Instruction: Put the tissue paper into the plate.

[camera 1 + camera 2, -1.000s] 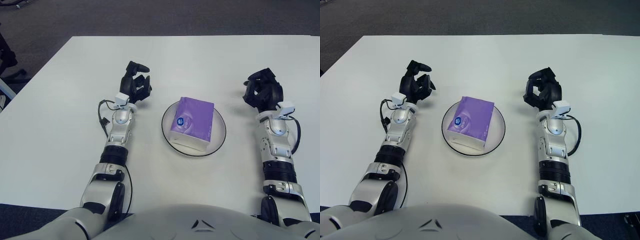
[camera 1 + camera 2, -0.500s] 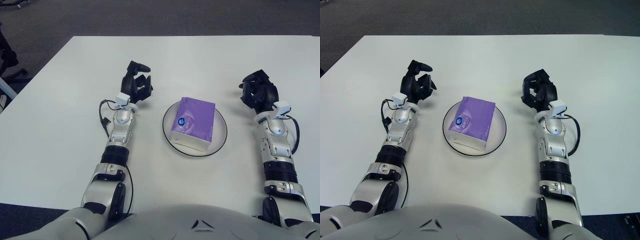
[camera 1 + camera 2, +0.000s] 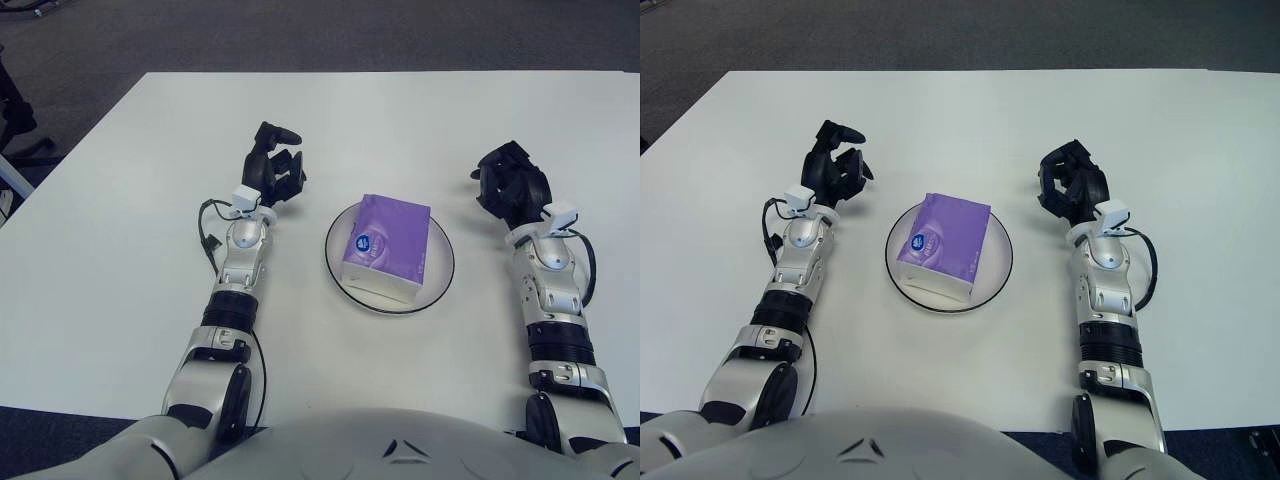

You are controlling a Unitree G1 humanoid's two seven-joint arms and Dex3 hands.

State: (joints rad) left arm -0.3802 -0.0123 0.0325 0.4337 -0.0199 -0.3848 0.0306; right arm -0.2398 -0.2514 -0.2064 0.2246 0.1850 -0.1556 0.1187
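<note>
A purple tissue pack (image 3: 387, 246) with a white side lies inside the white, dark-rimmed plate (image 3: 439, 285) at the middle of the table. My left hand (image 3: 274, 168) shows to the left of the plate, fingers loosely curled around nothing. To the right of the plate is my right hand (image 3: 510, 185), apart from the rim, its fingers relaxed and holding nothing. Neither hand touches the pack or the plate.
The white table (image 3: 120, 260) spreads wide on both sides of the plate. Dark carpet floor (image 3: 320, 30) lies beyond the far edge. A black cable (image 3: 207, 240) loops beside my left wrist.
My right hand has drifted a little to the left, toward the plate. The left hand, the pack and the plate stay where they were.
</note>
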